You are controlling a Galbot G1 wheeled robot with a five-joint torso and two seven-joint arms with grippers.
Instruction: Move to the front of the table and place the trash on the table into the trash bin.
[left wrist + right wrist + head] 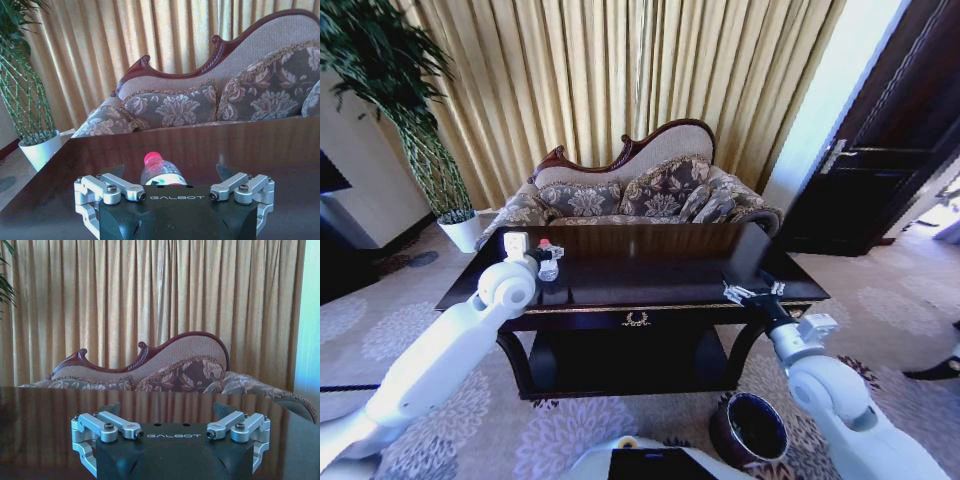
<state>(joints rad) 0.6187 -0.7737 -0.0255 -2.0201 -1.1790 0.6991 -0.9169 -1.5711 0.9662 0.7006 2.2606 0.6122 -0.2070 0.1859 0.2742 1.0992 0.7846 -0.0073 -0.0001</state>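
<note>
The left gripper (170, 175), jaws apart, straddles the bottle (159, 171) on the table (650, 270); the bin (750, 428) below holds nothing; right gripper (752, 291) also open.

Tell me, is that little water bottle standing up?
Upright: the bottle stands on the table with its red cap on top, framed by the open left claw.
</note>
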